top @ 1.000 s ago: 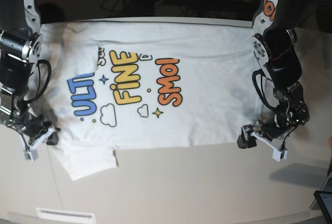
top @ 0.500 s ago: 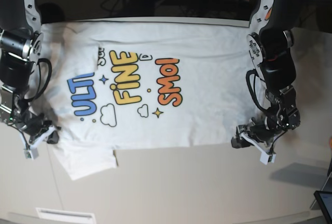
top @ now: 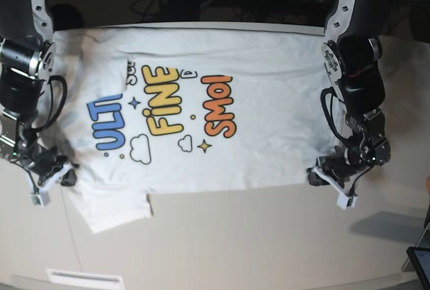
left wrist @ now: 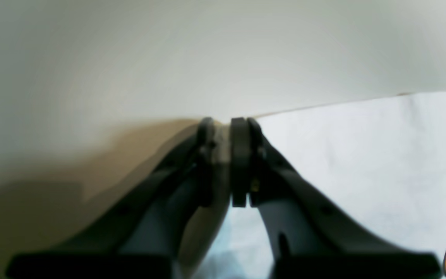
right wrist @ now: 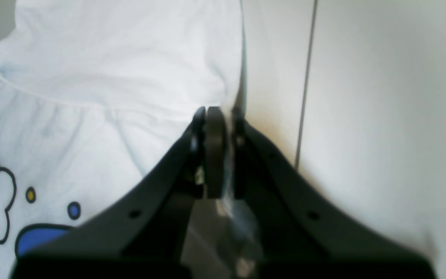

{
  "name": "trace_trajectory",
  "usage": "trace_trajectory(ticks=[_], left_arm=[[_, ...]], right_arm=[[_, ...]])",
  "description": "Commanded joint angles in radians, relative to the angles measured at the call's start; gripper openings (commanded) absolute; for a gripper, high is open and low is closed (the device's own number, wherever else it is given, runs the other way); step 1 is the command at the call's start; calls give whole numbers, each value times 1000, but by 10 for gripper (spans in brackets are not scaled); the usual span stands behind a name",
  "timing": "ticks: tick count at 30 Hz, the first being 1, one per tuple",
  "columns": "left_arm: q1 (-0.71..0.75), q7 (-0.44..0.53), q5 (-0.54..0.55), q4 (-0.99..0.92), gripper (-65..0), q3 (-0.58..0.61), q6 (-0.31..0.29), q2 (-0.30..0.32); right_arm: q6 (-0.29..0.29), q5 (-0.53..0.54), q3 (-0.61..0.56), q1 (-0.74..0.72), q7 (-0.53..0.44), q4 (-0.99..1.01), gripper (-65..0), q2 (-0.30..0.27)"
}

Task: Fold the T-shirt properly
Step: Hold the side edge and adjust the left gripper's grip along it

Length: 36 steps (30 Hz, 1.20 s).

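Pale tabletop (top: 235,236) is seen under everything, with dark clutter and cables along the top of the base view. One T-shirt (top: 201,102) is spread print-up across the middle. Two grippers are counted. The left gripper (left wrist: 227,155), at lower right in the base view, is pinched onto the shirt's hem corner. The right gripper (right wrist: 218,151), at lower left, is clamped on fabric beside a sleeve (right wrist: 118,50). One table seam (right wrist: 306,81) is visible.

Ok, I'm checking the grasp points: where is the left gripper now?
In the base view the left gripper sits at lower right, closed on the near edge of the T-shirt, right of the orange "SMOL" print.
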<state>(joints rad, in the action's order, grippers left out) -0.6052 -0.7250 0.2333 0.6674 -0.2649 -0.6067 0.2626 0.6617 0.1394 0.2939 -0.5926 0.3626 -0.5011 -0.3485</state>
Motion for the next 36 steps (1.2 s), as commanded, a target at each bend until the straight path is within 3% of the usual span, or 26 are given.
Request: trace_trajectory(ticks=[1, 21, 29, 36], left_arm=[[-23, -9, -4, 39, -586, 3, -5, 22], [97, -55, -4, 354, -586, 6, -28, 30], [184, -100, 5, 527, -588, 91, -54, 30], [207, -100, 5, 544, -583, 86, -46, 31]], right_arm=[[10, 10, 0, -30, -15, -18, -650, -14], [10, 13, 9, -30, -66, -18, -650, -11], [10, 15, 11, -30, -106, -18, -650, -10], [11, 15, 9, -30, -106, -18, -650, 1]])
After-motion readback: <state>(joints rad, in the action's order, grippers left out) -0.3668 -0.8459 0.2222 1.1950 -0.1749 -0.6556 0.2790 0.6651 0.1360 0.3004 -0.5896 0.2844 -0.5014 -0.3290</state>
